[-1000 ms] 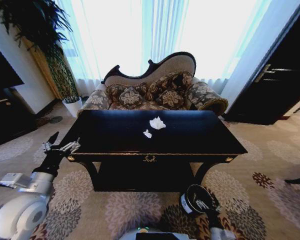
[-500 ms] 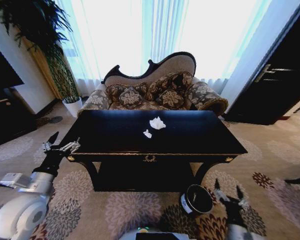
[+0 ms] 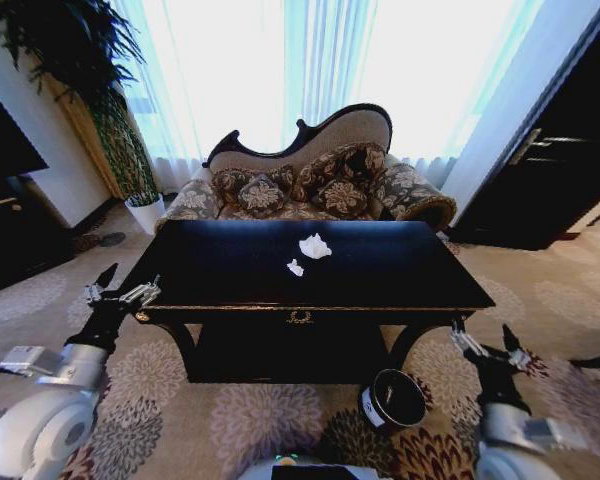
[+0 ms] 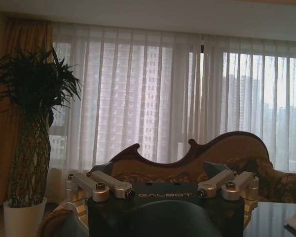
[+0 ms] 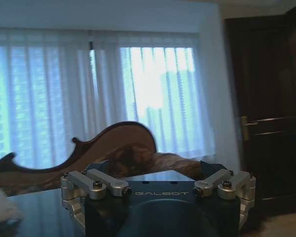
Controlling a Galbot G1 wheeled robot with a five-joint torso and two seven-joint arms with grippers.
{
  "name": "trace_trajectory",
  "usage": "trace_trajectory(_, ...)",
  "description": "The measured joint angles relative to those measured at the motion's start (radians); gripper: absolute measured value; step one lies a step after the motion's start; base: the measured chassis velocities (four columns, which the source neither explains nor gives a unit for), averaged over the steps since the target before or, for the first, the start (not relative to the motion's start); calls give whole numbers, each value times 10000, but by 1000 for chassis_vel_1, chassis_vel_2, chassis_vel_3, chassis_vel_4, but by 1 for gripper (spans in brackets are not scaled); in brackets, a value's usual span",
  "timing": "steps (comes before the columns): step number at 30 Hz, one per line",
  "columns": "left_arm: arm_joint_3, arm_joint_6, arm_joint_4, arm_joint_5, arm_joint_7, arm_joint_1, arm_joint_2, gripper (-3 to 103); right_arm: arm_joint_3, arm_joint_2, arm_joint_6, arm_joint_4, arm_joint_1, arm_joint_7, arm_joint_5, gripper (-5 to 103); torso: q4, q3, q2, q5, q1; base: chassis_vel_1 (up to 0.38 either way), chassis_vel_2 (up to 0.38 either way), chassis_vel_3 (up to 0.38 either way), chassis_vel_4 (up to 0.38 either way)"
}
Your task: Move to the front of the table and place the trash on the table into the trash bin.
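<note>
Table: the glossy black table [image 3: 380, 270] with gold trim stands straight ahead of me, its long front edge facing me, the gold emblem centred on the apron below that edge.
Sofa: a patterned sofa [image 3: 310, 185] sits just behind the table, in front of the bright curtained windows [image 3: 310, 60].
Plant: a tall leafy plant [image 3: 70, 60] in a white pot [image 3: 146, 211] stands on my left, beyond the table's far left corner.
My left arm: it reaches forward on my left, with my left gripper [image 3: 120, 292] just off the table's front left corner, higher than the tabletop; my fingers are spread apart and hold nothing.
My right arm: it is raised on my right, with my right gripper [image 3: 488, 346] near the table's front right leg, higher than the tabletop; these fingers are also spread wide and empty.
Trash bin: the small black trash bin [image 3: 393, 399] with its white label rests on the carpet in front of the table, right of centre, upright with its mouth facing up, between my body and my right gripper.
Trash: two white tissue wads lie near the middle of the tabletop; the larger wad [image 3: 315, 246] is farther from me, the smaller wad [image 3: 295, 267] nearer and slightly left, the two close together but apart.
</note>
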State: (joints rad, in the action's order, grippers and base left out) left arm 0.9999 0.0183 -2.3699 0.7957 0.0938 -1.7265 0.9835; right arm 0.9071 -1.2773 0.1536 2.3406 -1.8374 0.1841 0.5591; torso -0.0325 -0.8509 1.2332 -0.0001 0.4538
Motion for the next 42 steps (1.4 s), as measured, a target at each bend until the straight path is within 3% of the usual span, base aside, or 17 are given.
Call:
trace_trajectory(3, 0, 0, 0, 0, 0, -1, 0, 100, -216, 958, -1600, 670, 688, 805, 69, 100, 0, 0, 0, 1, 0, 0, 0, 0, 0)
trace_trajectory(4, 0, 0, 0, 0, 0, -1, 0, 100, -216, 958, -1600, 670, 688, 805, 69, 100, 0, 0, 0, 1, 0, 0, 0, 0, 0)
trace_trajectory(7, 0, 0, 0, 0, 0, 0, 0, 100, -516, 2336, -2785, 1127, 1191, 1303, 258, 100, 2, -1, -1, 0, 1, 0, 0, 0, 0)
trace_trajectory(9, 0, 0, -1, 0, 0, 0, 0, 100, -580, 2512, -2889, 1167, 1250, 1336, 287, 100, 2, -1, -1, 2, 1, 0, 0, 0, 0)
trace_trajectory(13, 0, 0, 0, 0, 0, 0, 0, 100, -784, 3889, -3752, 1516, 1905, 1493, 1400, 100, 1, 0, -1, -2, 0, 0, 0, 0, 0)
trace_trajectory(17, 0, 0, 0, 0, 0, 0, 0, 100, -780, 4391, -3894, 1360, 2310, 1139, 1778, 100, 1, 0, -1, -1, 0, 0, 0, 0, 0)
trace_trajectory(20, 0, 0, 0, 0, 0, 0, 0, 100, -846, 5222, -4172, 1127, 2947, 1085, 2967, 100, -1, -1, -1, 3, 1, 0, 0, 0, 0)
trace_trajectory(21, 0, 0, 0, 0, 0, 0, 0, 100, -846, 5222, -4172, 1127, 2947, 1085, 2967, 100, -1, -1, -1, 3, 1, 0, 0, 0, 0)
trace_trajectory(23, 0, 0, 0, 0, 0, 0, 0, 100, -910, 5653, -4368, 990, 3267, 1157, 3497, 100, 0, -1, -1, 2, 1, 0, 0, 0, 0)
trace_trajectory(25, 0, 0, 0, 0, 0, 0, 0, 100, -1177, 6590, -4652, 572, 4066, 1429, 4339, 100, 2, 0, -1, -2, 0, 0, 0, 0, 0)
trace_trajectory(27, 0, 0, 0, 0, 0, 0, 0, 100, -1301, 6882, -4685, 397, 4314, 1501, 4482, 100, 2, 0, -1, -1, 1, 0, 0, 0, 0)
trace_trajectory(31, 0, 0, 0, 0, 0, 0, 0, 100, -1955, 8113, -4748, -418, 5575, 1737, 5313, 100, 1, -1, -2, 1, 2, 0, 0, 0, 0)
trace_trajectory(34, 0, 1, 0, 0, 0, 0, 0, 100, -2088, 8366, -4775, -582, 5863, 1747, 5628, 100, 2, -1, -2, 0, 2, 0, 0, 0, 0)
trace_trajectory(39, 0, 0, 0, 0, 0, 0, 0, 100, -2911, 9016, -4776, -1154, 7048, 1505, 6261, 100, 0, 0, 0, -1, 0, 0, 0, 0, 0)
trace_trajectory(42, 0, 0, 0, 0, 0, 0, 0, 100, -4466, 9402, -4931, -1707, 8738, 1598, 6829, 100, 0, 0, -1, -1, 2, 0, 0, 0, 0)
